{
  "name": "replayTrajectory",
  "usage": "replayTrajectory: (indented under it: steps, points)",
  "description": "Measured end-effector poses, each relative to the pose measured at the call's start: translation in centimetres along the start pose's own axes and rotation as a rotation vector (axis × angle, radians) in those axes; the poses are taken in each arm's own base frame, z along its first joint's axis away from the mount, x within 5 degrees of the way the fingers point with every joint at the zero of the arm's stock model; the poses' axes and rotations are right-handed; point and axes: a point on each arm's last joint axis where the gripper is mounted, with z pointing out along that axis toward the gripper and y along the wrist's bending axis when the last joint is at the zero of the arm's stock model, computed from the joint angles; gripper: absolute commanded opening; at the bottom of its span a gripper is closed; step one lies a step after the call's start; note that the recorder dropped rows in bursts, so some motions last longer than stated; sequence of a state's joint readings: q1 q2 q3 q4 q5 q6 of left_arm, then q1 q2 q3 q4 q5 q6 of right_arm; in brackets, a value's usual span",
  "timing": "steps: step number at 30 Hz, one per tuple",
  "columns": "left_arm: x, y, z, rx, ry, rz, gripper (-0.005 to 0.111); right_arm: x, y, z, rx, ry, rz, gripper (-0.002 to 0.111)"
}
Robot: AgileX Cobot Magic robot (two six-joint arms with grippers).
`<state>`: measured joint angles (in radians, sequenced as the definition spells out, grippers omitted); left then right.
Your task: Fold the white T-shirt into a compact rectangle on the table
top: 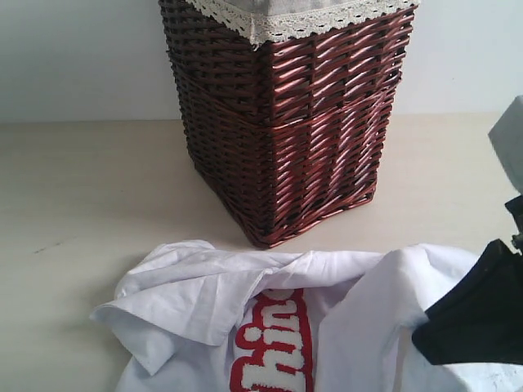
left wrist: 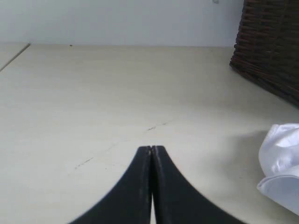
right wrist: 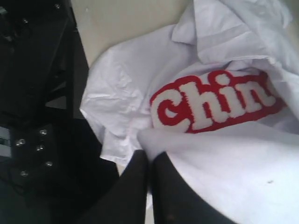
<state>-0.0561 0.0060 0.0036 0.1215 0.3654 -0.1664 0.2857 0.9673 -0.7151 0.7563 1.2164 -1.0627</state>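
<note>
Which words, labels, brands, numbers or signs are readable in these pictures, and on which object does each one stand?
"Chin": fuzzy white lettering in a red outline band on the white short-sleeved cotton T-shirt; a fold hides the letters after it.
No text: dark brown wicker basket, pale beige table.

The white T-shirt has big fuzzy white letters on a red band. They read "Chin", and the rest is hidden. The shirt lies just in front of the brown basket.
</note>
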Motion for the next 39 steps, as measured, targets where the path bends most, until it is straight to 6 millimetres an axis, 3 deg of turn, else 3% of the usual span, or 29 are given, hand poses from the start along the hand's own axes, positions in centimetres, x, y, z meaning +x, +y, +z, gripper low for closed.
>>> replayTrajectory:
  steps: [5,13,21,26,30,33,36,39]
  points:
    - [0.0,0.0,0.0,0.0,0.0,0.0,0.0,0.1,1.4,1.1,-0.071,0.051,0.03,0.0]
    - [0.0,0.0,0.0,0.0,0.0,0.0,0.0,4.4,2.2,3.9,-0.127,0.286,-0.006,0.001]
    - [0.0,0.0,0.0,0.0,0.0,0.0,0.0,4.7,2.2,4.0,-0.124,0.308,-0.008,0.042]
    - [0.0,0.0,0.0,0.0,0.0,0.0,0.0,4.5,2.2,3.9,-0.115,0.302,0.036,0.045]
    - [0.0,0.0,0.0,0.0,0.0,0.0,0.0,2.8,2.0,2.6,-0.051,0.263,0.022,0.045]
    - [0.0,0.0,0.0,0.0,0.0,0.0,0.0,1.0,2.0,0.4,0.062,0.222,-0.071,0.045]
    - [0.0,0.0,0.0,0.0,0.0,0.0,0.0,0.2,1.7,-2.2,0.242,0.246,-0.186,0.045]
    - [0.0,0.0,0.0,0.0,0.0,0.0,0.0,0.6,0.1,-4.3,0.513,0.349,-0.225,0.045]
